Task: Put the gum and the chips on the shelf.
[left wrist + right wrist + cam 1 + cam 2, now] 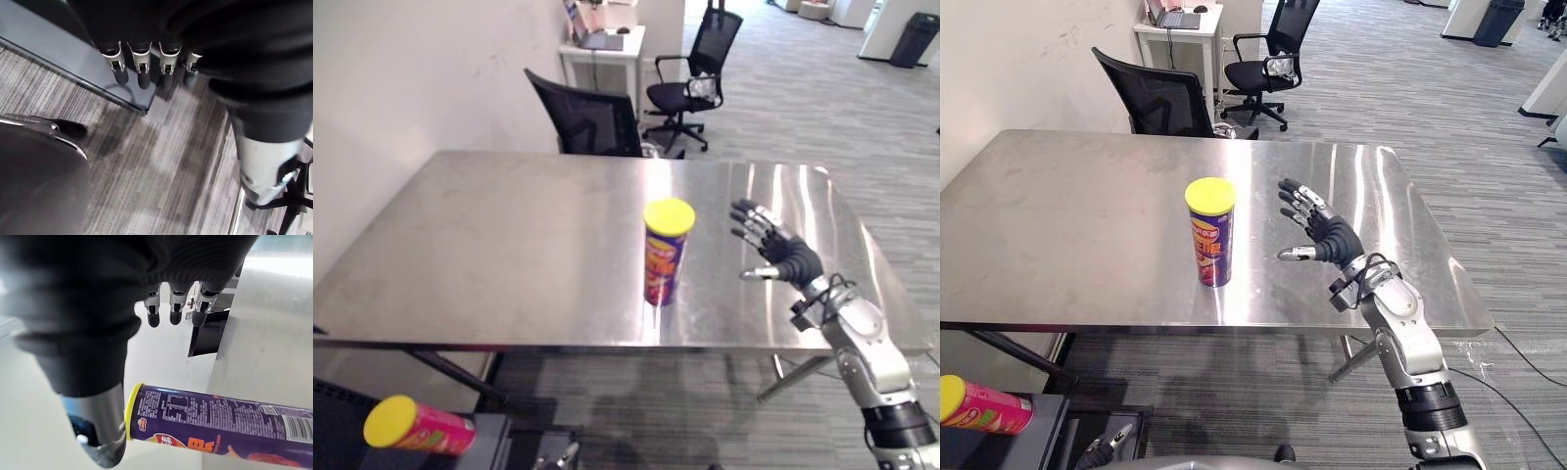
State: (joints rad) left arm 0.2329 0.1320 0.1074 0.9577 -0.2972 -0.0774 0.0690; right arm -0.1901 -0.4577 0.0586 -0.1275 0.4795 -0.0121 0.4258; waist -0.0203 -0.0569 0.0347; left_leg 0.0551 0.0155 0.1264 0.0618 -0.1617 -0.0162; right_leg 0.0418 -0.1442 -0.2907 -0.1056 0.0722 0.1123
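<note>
A purple chips can [664,257] with a yellow lid stands upright near the middle of the steel table [509,225]. My right hand [783,253] hovers open just to its right, palm toward it and fingers spread, not touching it. In the right wrist view the can [220,418] lies below the straight fingers [173,308]. A pink can with a yellow lid [416,424] stands upright on the dark shelf [494,433] at the lower left, below table height. My left hand [142,68] hangs low with straight fingers over the shelf's edge [58,44], holding nothing.
Two black office chairs [587,117] [695,59] stand behind the table. A white desk with a laptop [602,44] is against the wall. A black bin [913,39] is far right. Grey carpet lies all around.
</note>
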